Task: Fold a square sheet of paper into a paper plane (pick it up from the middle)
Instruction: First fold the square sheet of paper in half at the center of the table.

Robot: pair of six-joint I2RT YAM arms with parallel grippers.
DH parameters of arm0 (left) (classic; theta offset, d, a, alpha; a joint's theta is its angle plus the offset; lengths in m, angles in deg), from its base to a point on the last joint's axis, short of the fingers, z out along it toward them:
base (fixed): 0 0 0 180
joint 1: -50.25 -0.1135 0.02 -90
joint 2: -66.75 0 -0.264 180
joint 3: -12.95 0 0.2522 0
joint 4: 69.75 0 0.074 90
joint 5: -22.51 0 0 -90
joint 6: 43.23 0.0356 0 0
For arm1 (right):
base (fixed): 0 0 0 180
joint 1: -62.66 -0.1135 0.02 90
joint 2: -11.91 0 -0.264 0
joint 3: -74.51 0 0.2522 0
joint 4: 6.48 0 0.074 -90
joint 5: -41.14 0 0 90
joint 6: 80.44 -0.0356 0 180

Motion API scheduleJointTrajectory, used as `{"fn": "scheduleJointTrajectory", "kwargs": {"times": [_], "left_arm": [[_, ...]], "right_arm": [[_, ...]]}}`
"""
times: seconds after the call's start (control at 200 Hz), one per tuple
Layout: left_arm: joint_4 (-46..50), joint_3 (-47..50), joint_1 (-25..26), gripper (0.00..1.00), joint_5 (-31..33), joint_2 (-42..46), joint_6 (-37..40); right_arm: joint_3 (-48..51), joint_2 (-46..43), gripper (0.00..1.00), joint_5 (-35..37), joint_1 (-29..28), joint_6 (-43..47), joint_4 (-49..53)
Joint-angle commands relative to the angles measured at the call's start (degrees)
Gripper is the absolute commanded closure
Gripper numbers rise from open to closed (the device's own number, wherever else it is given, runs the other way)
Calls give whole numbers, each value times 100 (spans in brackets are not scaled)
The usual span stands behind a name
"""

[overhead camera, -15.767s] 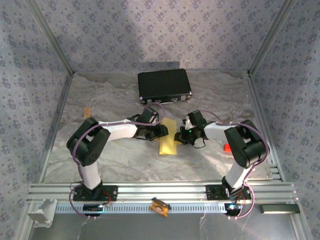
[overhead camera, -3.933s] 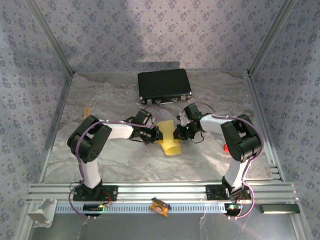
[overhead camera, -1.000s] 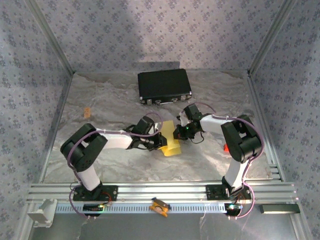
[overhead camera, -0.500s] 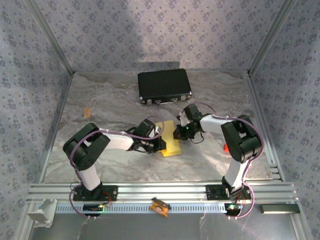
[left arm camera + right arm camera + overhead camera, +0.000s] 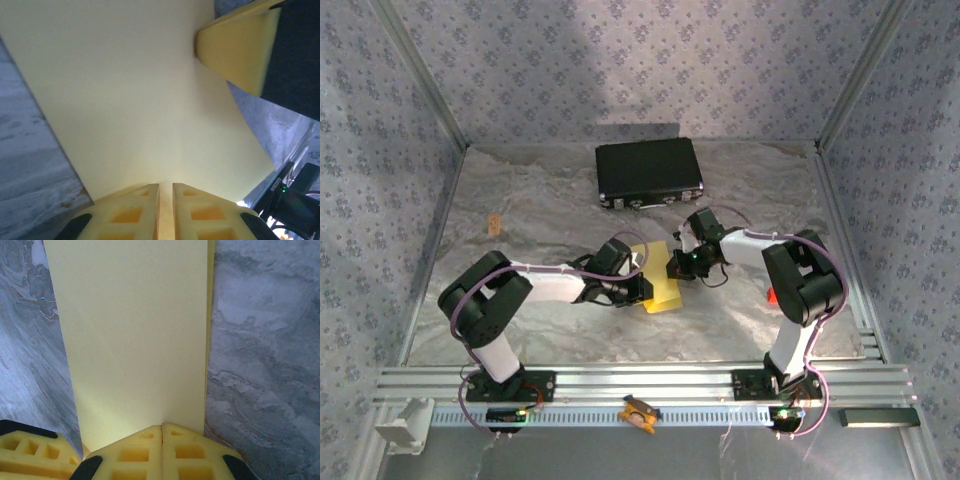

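Observation:
The square sheet of paper (image 5: 665, 287) is yellow and lies folded into a narrow rectangle at the middle of the table. No paper plane is in view. My left gripper (image 5: 642, 289) holds its left edge, and the jaws are nearly together with the paper (image 5: 140, 100) running into the slit between them (image 5: 166, 186). My right gripper (image 5: 678, 266) is shut on the opposite edge, with its jaw tips (image 5: 162, 427) pressed together over the sheet (image 5: 135, 330). A second layer shows along the sheet's right side there. Each wrist view catches the other gripper's yellow fingers (image 5: 240, 50) (image 5: 30, 450).
A black rectangular case (image 5: 649, 172) lies behind the grippers. A small orange clip (image 5: 640, 410) sits on the front rail. A red object (image 5: 773, 295) lies by the right arm, and a small tan piece (image 5: 494, 222) at the far left. The tabletop is wrinkled grey sheeting (image 5: 740, 320).
The left arm's elbow has shifted left and its gripper has moved toward the front. The paper has gone from bowed upward to lying flatter. The right arm has shifted a little.

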Motion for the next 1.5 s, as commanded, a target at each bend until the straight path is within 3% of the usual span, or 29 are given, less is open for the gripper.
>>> {"fn": "scheduleJointTrajectory", "kwargs": {"times": [0.0, 0.32, 0.735, 1.499], "left_arm": [[-256, -24, 70, 85, -215, -61, -123], [-23, 233, 74, 85, -188, -417, 9], [828, 85, 349, 84, 10, -19, 740], [2495, -592, 906, 84, 1102, 233, 1610]], "right_arm": [[309, 257, 100, 784, -26, -47, 616], [300, 284, 100, 780, -29, -48, 618], [301, 284, 100, 806, -20, -52, 626], [297, 293, 100, 816, -26, -74, 637]]}}
